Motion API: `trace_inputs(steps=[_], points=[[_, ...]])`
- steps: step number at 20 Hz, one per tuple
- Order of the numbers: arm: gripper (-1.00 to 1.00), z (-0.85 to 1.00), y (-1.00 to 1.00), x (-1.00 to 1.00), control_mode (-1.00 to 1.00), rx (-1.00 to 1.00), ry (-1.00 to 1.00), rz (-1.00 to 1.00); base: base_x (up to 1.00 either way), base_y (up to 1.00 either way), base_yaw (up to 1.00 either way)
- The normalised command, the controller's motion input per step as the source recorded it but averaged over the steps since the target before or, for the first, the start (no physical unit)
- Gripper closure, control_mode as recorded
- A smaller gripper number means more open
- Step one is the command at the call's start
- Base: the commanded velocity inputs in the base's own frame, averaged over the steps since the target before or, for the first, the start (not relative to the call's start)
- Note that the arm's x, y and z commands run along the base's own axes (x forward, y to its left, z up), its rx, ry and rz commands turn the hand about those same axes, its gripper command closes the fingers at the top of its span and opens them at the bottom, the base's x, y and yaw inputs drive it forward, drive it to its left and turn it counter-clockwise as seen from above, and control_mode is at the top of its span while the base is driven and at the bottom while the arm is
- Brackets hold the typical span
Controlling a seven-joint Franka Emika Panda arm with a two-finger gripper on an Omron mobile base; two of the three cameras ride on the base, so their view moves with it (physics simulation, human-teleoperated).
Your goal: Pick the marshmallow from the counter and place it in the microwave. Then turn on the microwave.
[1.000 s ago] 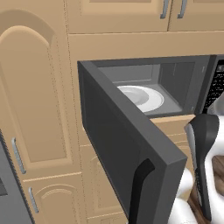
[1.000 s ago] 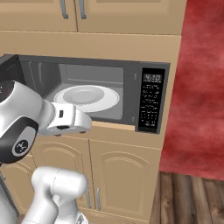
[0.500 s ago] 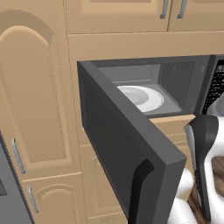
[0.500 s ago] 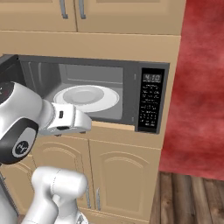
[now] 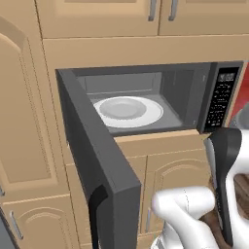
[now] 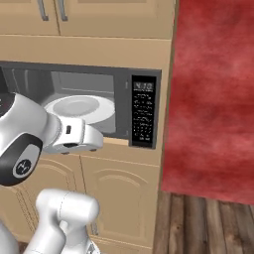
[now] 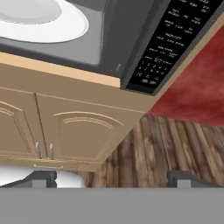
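Microwave [image 5: 146,92] is seen wide open, dark grey, its door [image 5: 97,160] swung out leftward with a black handle [image 5: 97,214] at the edge. A white plate [image 5: 127,111] is seen on its floor. White legends are carried on the black button panel [image 6: 143,113], too small to be read. The pincer [image 7: 111,177] is held in front of the microwave, tips well apart, nothing gripped. No marshmallow can be made out.

A home kitchen: built-in microwave [image 5: 146,104] set among tan wooden cabinets [image 6: 119,193], wood plank floor [image 7: 166,148].
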Motion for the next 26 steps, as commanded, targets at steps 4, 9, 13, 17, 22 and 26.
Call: trace_inputs(steps=[4,9,13,17,22,26], points=[[-1.00,0.00,0.00,0.00,1.00,0.00,0.00,0.00,-0.27,-0.58,0.08],[-1.00,0.00,0.00,0.00,1.00,0.00,0.00,0.00,-0.47,-0.37,0.09],[-1.00,0.00,0.00,0.00,1.00,0.00,0.00,0.00,-0.59,-0.15,0.10],[-1.00,0.00,0.00,0.00,1.00,0.00,0.00,0.00,-0.67,0.02,0.07],[-1.00,0.00,0.00,0.00,1.00,0.00,0.00,0.00,-0.54,0.06,0.04],[-1.00,0.00,0.00,0.00,1.00,0.00,0.00,0.00,-0.39,0.08,0.01]])
